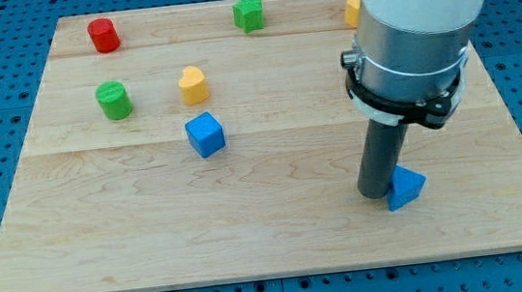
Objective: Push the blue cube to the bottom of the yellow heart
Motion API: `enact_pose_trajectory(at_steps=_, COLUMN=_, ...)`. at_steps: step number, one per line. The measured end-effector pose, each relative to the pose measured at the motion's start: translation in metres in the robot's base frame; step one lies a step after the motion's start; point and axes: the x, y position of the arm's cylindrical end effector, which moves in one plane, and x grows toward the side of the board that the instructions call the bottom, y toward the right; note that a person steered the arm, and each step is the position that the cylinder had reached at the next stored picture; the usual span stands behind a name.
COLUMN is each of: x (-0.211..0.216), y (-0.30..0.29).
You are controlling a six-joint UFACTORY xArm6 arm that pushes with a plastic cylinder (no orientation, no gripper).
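Note:
The blue cube [205,134] sits on the wooden board [250,225], left of centre. The yellow heart [193,84] lies just above it toward the view's top, a small gap between them. My tip [376,193] rests on the board at the lower right, far to the right of the blue cube. It touches the left side of a blue triangular block [406,187].
A red cylinder [104,35] stands at the top left, a green cylinder [113,100] left of the heart. A green star block [248,13] is at the top centre. A yellow block [354,10] at the top right is partly hidden by the arm.

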Motion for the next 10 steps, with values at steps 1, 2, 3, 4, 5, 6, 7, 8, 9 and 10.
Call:
enact_pose_trajectory(at_steps=1, x=-0.021, y=-0.019)
enact_pose_trajectory(at_steps=2, x=-0.081, y=-0.043)
enact_pose_trajectory(at_steps=3, x=-0.117, y=-0.043)
enact_pose_trajectory(at_steps=4, x=-0.121, y=-0.044)
enact_pose_trajectory(at_steps=5, x=-0.117, y=-0.057)
enact_pose_trajectory(at_steps=6, x=-0.116, y=-0.064)
enact_pose_trajectory(at_steps=7, x=-0.105, y=-0.064)
enact_pose_trajectory(at_steps=8, x=-0.095, y=-0.067)
enact_pose_trajectory(at_steps=9, x=-0.107, y=-0.081)
enact_pose_trajectory(at_steps=10, x=-0.136, y=-0.122)
